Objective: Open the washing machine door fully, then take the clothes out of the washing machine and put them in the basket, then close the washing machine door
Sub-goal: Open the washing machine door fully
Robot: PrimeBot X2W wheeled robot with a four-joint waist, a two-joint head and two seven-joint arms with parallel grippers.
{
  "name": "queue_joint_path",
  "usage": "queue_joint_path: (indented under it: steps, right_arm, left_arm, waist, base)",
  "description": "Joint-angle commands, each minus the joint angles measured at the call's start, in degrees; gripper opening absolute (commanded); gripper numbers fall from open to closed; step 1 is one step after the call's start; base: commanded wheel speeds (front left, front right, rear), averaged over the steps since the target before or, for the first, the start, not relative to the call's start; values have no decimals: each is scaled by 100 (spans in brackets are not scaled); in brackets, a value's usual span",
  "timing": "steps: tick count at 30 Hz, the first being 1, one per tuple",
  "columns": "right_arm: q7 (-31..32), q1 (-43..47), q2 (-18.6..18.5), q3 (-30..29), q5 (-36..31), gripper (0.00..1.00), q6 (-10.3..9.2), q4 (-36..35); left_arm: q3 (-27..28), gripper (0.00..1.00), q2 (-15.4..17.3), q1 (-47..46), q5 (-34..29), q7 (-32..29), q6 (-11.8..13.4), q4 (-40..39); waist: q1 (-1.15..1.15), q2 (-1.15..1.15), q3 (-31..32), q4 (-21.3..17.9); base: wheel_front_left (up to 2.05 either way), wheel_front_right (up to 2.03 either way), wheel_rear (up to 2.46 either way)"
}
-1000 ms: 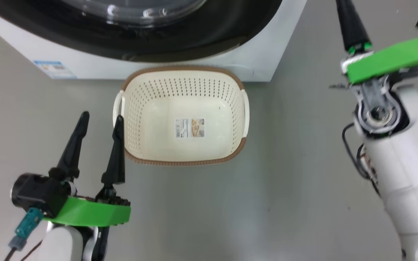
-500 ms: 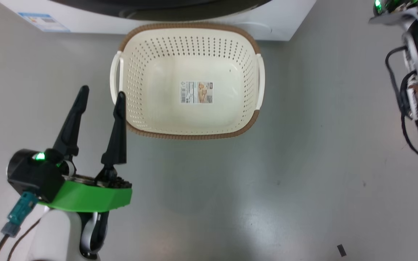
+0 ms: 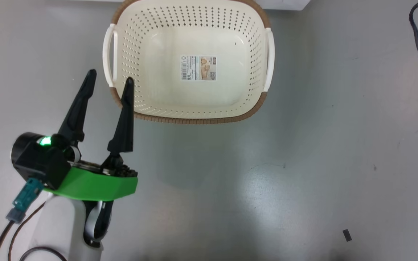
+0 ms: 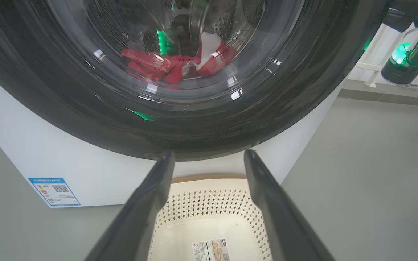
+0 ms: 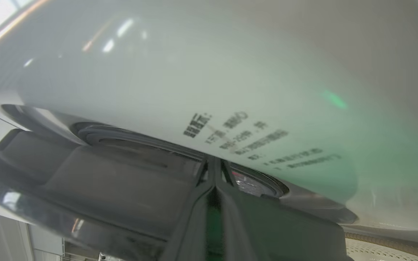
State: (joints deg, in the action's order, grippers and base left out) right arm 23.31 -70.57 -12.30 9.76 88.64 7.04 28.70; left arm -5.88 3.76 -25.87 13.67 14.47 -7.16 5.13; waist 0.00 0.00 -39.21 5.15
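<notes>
- While the left gripper (image 3: 110,76) hangs at 8 o'clock in the head view, its fingers spread apart around nothing, its inner tip lies just beside the near left corner of the basket (image 3: 194,120).
- That basket sits at 12 o'clock, its long axis running 9 to 3 o'clock with a white handle at each end; the picture's top edge cuts its far rim.
- Bare grey floor (image 3: 267,181) lies open from 3 round to 6 o'clock.
- Seen from the left wrist, the washing machine door (image 4: 85,119) faces the camera at 12 o'clock, its black rim over the white front of the washing machine (image 4: 31,156).
- Behind the glass the clothes (image 4: 158,67) lie low in the drum, bunched near 12 o'clock.
- Seen from the right wrist, the right gripper (image 5: 214,163) has its fingers pressed together, pointing to 12 o'clock at the seam between dark rim and white front; through the blur, contact cannot be told.
</notes>
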Motion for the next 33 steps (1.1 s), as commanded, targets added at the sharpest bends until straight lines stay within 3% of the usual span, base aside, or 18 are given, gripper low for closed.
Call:
queue_joint_path:
  steps: [1, 16, 33]
  right_arm:
    - [70, -91, 85, 26, -16, 0, 45, -174]
    - [846, -147, -116, 578, -229, 0, 45, -700]
    - [1044, 541, -199, 905, -265, 0, 45, -1037]
  left_arm:
    - [145, 100, 127, 12, -47, 52, -33, -114]
    - [251, 100, 141, -125, -75, 52, -33, -29]
    - [378, 100, 137, 90, -118, 52, -33, 68]
  waist:
    - [0, 0, -61, 26]
    - [0, 0, -97, -119]
    - [0, 0, 501, -241]
  base:
    - [0, 0, 0]
    - [0, 0, 0]
    - [0, 0, 0]
